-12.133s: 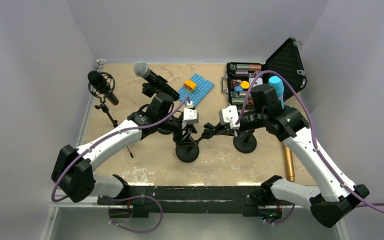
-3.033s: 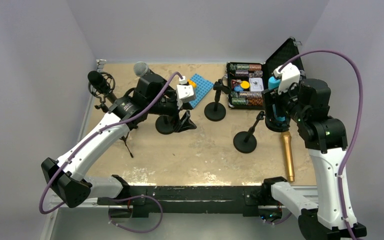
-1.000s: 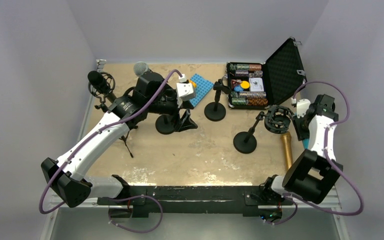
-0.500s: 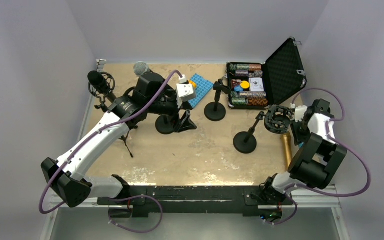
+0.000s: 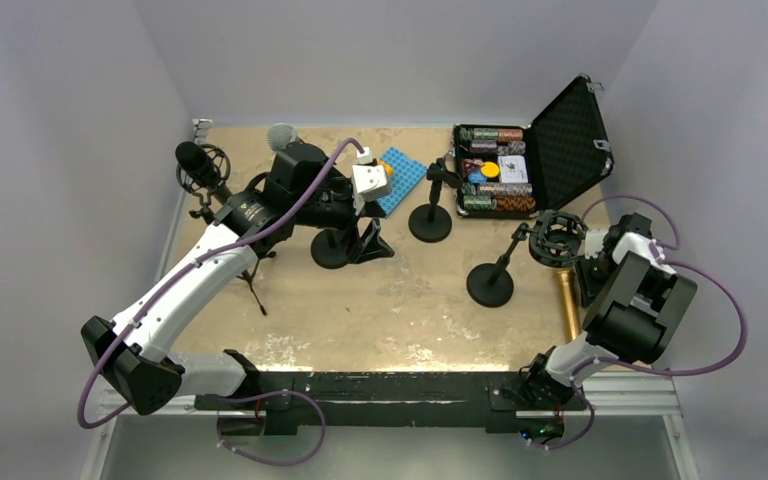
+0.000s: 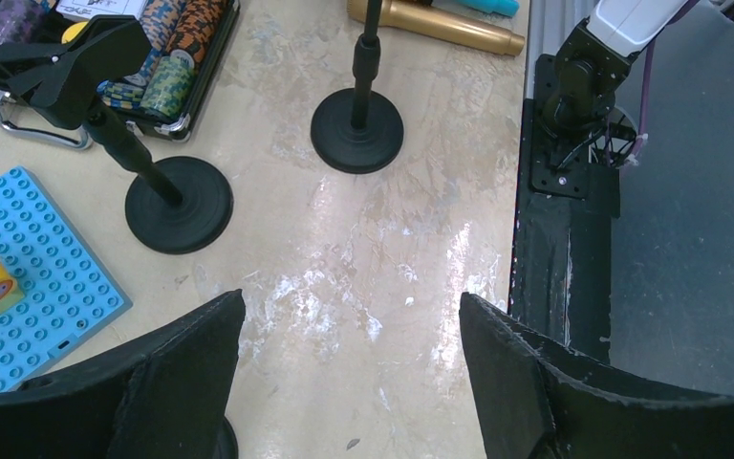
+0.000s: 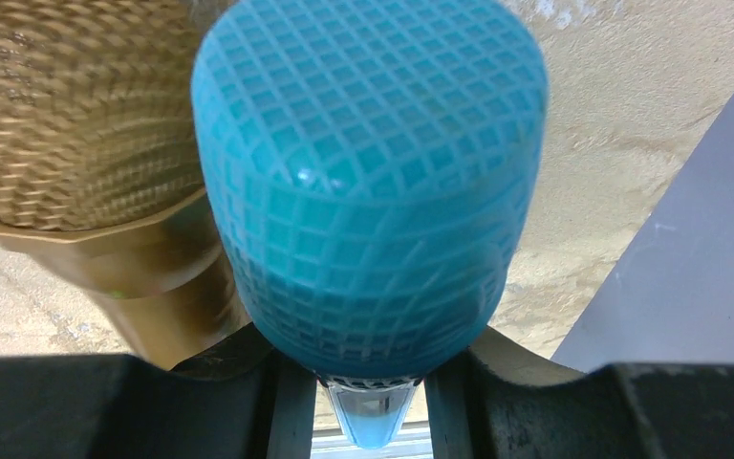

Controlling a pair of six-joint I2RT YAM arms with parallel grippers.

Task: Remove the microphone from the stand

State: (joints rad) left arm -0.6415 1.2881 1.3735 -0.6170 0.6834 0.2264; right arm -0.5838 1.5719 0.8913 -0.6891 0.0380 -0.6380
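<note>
Folded lower and tighter against the table's right edge than a second ago, with the right gripper brought down from beside the open black chip case; no change on the left.

Clamped by that gripper around the neck of the turquoise mesh-headed microphone, head pointing at the wrist camera, body hidden behind it. Already free of the black ring-cradle stand, now empty just inboard. Hidden under the folded arm in the overhead view. Held low alongside the gold metal microphone, just beside it, most likely so as to lay it down next to that one. Whether touching the tan tabletop yet, cannot tell.

Wide open at the left gripper, nothing between its fingers. Parked above bare tabletop near the stand carrying the silver-grilled microphone, seemingly just waiting out of the way.

Tight quarters on the right: grey wall close on the outer side, gold microphone on the inner. Better room toward the near middle, between the round stand bases and the black front bar.
</note>
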